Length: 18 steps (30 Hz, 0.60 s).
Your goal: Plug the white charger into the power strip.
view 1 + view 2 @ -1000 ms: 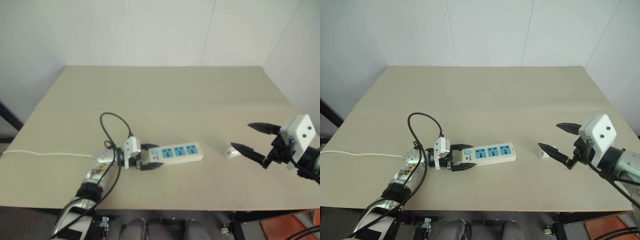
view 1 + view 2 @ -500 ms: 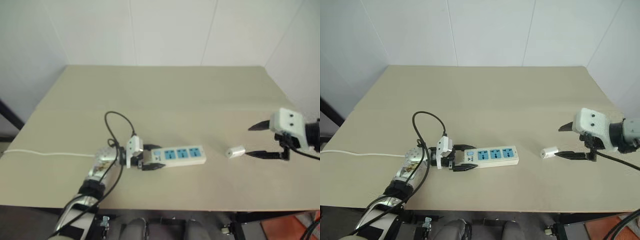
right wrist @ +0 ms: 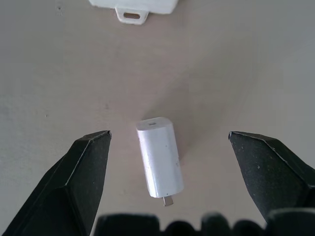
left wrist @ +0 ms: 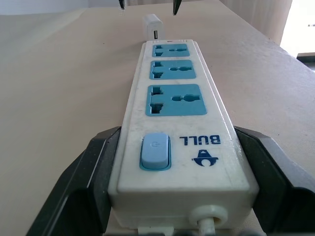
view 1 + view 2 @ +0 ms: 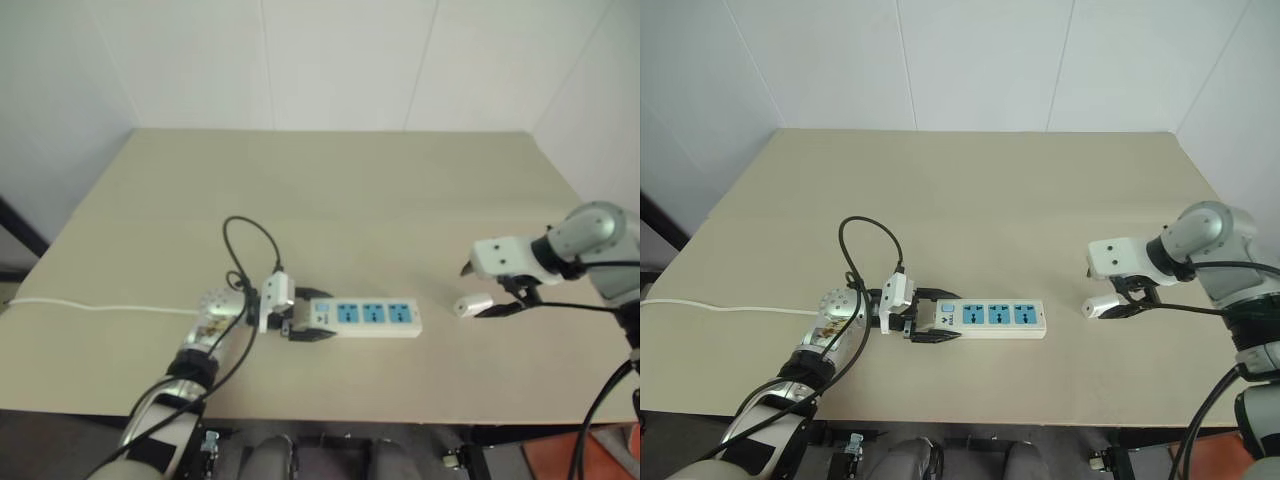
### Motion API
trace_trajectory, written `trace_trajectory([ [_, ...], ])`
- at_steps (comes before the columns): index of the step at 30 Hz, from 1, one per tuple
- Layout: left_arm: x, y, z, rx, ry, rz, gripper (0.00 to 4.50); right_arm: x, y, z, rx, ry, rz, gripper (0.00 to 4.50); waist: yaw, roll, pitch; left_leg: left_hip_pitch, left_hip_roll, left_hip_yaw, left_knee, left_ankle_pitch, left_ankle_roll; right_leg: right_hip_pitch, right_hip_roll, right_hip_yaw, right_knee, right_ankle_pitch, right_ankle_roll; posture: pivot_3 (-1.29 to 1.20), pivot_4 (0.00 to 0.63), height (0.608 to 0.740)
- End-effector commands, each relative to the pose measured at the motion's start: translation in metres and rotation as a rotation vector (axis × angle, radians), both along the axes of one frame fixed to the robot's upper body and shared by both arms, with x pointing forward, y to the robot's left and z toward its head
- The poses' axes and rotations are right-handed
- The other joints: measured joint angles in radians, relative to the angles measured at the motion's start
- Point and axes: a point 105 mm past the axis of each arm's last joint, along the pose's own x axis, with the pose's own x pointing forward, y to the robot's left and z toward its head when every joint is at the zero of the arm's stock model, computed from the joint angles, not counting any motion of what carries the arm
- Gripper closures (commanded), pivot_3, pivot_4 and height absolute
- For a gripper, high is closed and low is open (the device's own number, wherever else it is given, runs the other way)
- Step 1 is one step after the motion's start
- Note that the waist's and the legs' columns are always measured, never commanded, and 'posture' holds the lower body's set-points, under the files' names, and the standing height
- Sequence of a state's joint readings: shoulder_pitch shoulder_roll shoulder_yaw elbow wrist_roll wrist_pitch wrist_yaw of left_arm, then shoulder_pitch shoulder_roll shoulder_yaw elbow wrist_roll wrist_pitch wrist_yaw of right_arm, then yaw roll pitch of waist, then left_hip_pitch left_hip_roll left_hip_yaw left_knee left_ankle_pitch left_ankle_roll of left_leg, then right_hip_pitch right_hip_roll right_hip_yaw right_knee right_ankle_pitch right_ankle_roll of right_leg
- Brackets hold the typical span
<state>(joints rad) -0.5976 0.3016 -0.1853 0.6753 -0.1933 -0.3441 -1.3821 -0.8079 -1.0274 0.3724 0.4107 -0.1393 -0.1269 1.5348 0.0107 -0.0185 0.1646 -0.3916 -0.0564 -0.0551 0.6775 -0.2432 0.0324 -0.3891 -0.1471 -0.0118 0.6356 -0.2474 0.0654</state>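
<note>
On the left of the table (image 5: 970, 190), a thin white cord (image 5: 720, 309) runs in from the edge toward the left gripper (image 5: 925, 316). That gripper is clamped across the switch end of the power strip (image 5: 990, 318); in the left wrist view its two black fingers (image 4: 83, 182) press against both long sides of the bar. The hold appears intended to steady the strip so that it does not slide when a plug is pushed in. The strip lies flat with its sockets facing up.

To the right, well apart from the strip's far end, the white charger (image 3: 160, 157) lies on its side on the bare table, touching nothing. The right gripper (image 5: 1120, 300) hangs over it, pointing steeply down with its fingers (image 3: 78, 172) spread wide, one on each side of the charger and neither touching it. This placement reads as the approach to a pick; the charger is not yet grasped or plugged in.

Count: one power strip, three blue sockets, all vacant, one blue switch (image 4: 155, 150), one charger, one cord, two grippers.
</note>
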Motion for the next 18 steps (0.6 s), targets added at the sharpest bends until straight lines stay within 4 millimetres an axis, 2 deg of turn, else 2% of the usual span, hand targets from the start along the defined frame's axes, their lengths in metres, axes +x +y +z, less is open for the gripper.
trace_trajectory([
  [1, -0.010, -0.005, -0.020, 0.075, 0.064, -0.049, 1.23, 0.004, 0.000, 0.001, -0.039, -0.009, 0.016, 0.00, 0.000, 0.000, 0.000, 0.000, 0.000, 0.000, 0.000, 0.000, 0.000, 0.000, 0.000, 0.000, 0.000, 0.000, 0.000, 0.00, 0.150, 0.740],
  [9, -0.012, -0.003, -0.022, 0.117, 0.105, -0.084, 1.23, 0.013, 0.003, -0.021, -0.057, 0.023, -0.008, 0.00, -0.001, 0.000, 0.000, 0.000, -0.001, 0.000, 0.000, 0.000, 0.000, 0.000, 0.000, 0.000, 0.000, 0.000, 0.000, 0.00, 0.150, 0.740],
  [18, -0.013, -0.003, -0.022, 0.129, 0.110, -0.097, 1.23, 0.014, 0.003, -0.030, -0.075, 0.037, -0.012, 0.00, -0.003, 0.000, 0.000, 0.000, -0.001, 0.000, 0.000, 0.000, 0.000, 0.000, 0.000, 0.000, 0.001, 0.000, 0.000, 0.00, 0.150, 0.740],
])
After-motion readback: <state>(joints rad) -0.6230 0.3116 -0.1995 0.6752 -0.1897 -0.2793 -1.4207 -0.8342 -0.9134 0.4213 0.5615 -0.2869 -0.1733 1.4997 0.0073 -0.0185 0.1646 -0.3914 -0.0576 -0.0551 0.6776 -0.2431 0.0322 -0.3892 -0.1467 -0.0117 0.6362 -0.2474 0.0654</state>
